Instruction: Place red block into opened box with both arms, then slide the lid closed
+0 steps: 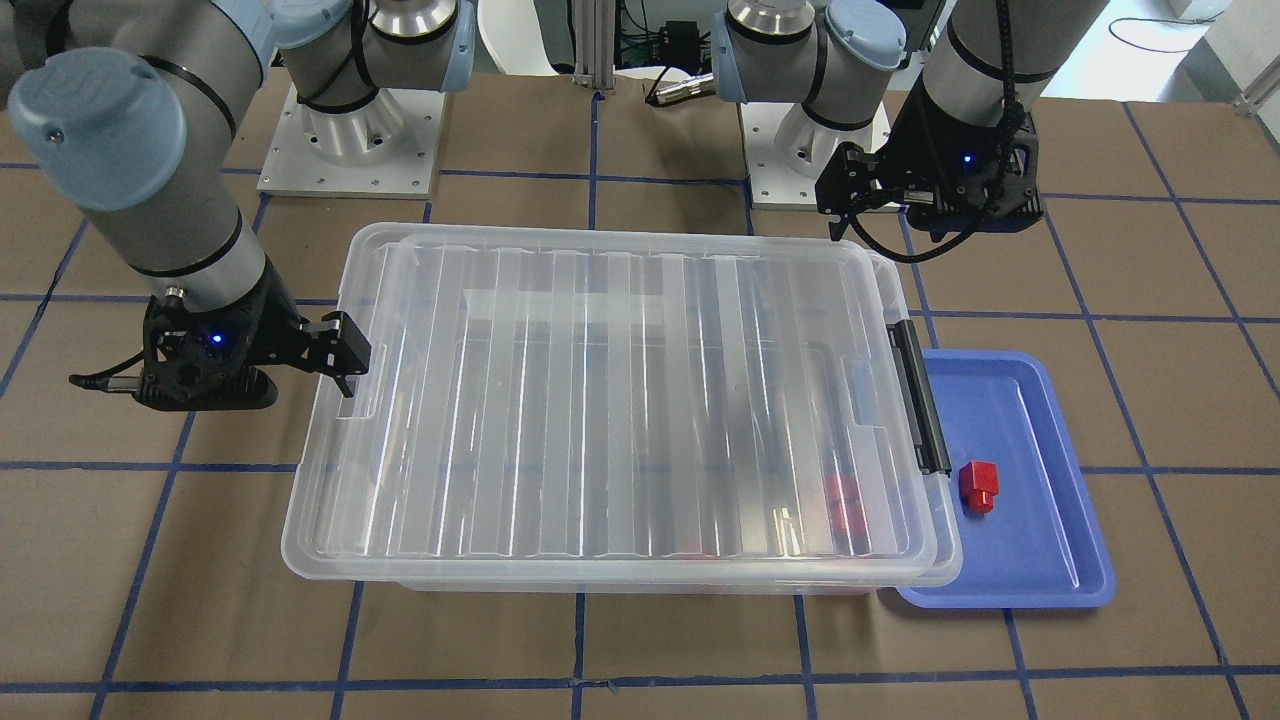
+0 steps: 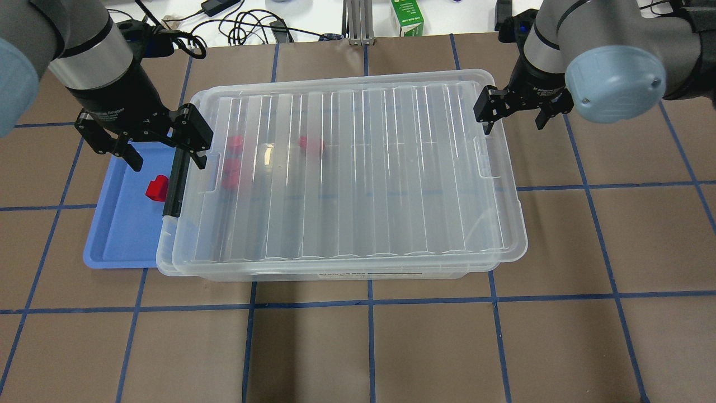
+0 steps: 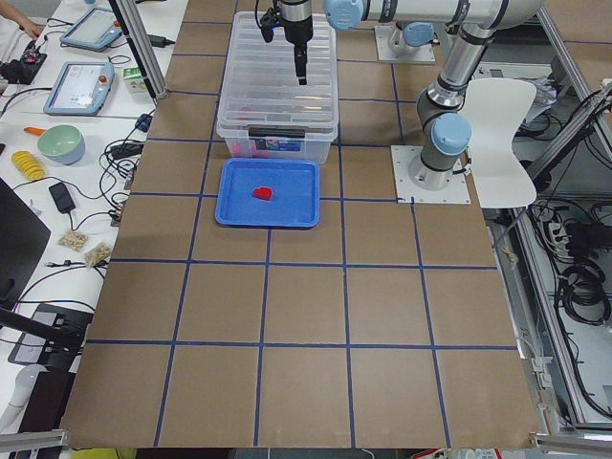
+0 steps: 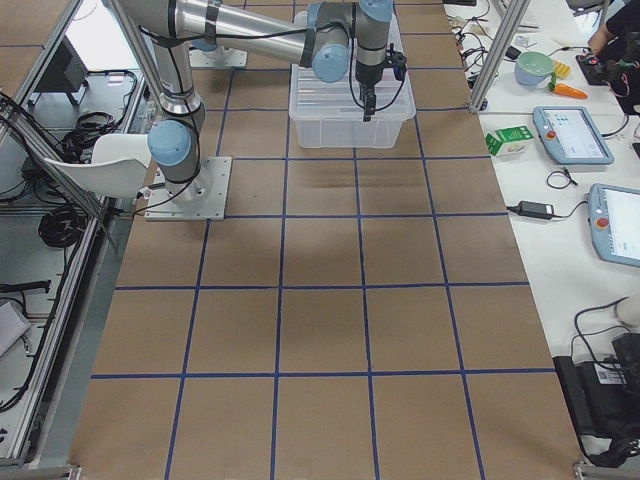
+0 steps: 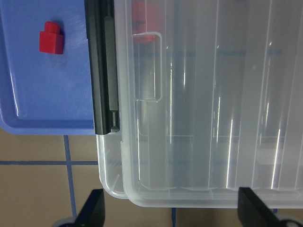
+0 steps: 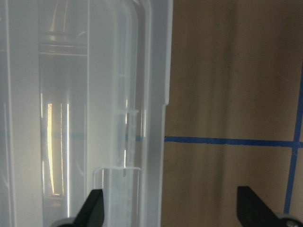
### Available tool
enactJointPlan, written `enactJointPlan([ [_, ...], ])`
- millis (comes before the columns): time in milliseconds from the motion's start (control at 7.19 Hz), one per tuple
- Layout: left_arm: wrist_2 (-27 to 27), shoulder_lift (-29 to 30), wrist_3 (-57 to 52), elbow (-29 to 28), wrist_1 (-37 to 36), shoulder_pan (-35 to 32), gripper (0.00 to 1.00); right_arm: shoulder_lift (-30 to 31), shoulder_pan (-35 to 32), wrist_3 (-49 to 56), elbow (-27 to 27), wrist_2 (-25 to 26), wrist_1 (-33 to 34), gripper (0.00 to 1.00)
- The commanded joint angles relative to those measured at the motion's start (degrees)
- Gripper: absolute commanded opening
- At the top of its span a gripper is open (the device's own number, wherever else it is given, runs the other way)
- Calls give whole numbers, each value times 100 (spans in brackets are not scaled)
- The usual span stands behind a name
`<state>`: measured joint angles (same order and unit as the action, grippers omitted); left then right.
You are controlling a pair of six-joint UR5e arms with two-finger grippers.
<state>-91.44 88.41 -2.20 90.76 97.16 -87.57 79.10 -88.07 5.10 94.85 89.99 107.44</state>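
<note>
A red block (image 2: 157,188) (image 1: 977,486) (image 5: 51,43) lies on the blue tray (image 2: 117,235), beside the black bar (image 2: 173,184) of the clear box (image 2: 347,273). The ribbed clear lid (image 2: 358,168) lies over nearly the whole box, set slightly toward my right. Three more red blocks (image 2: 235,143) show dimly through it. My left gripper (image 2: 166,154) (image 5: 173,213) hangs open and empty above the box's black-bar end and the tray's edge. My right gripper (image 2: 517,112) (image 6: 173,213) is open and empty over the opposite short edge, straddling the rim by the lid's notch.
The blue tray (image 1: 1010,580) abuts the box on my left. A green carton (image 2: 406,17) and cables lie past the table's far edge. Side benches hold tablets (image 3: 84,86) and a bowl (image 3: 60,143). Brown table (image 2: 369,347) with blue tape lines extends toward me.
</note>
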Motion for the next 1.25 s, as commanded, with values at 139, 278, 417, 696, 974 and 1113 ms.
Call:
enactJointPlan([
  [139, 3, 18, 9, -6, -13, 3, 100, -105, 9, 218, 200, 27, 328, 100],
  [278, 3, 19, 26, -6, -22, 3, 100, -105, 18, 245, 279, 44, 339, 100],
  [417, 12, 19, 26, -6, -31, 3, 100, -105, 26, 254, 324, 71, 357, 100],
  [696, 3, 10, 26, -6, -31, 3, 100, -105, 26, 377, 333, 238, 374, 100],
  [974, -14, -16, -26, -41, -31, 11, 100, -122, 87, 430, 333, 255, 374, 100],
  [1113, -40, -25, -44, -85, -31, 46, 100, -123, 236, 596, 333, 247, 366, 100],
])
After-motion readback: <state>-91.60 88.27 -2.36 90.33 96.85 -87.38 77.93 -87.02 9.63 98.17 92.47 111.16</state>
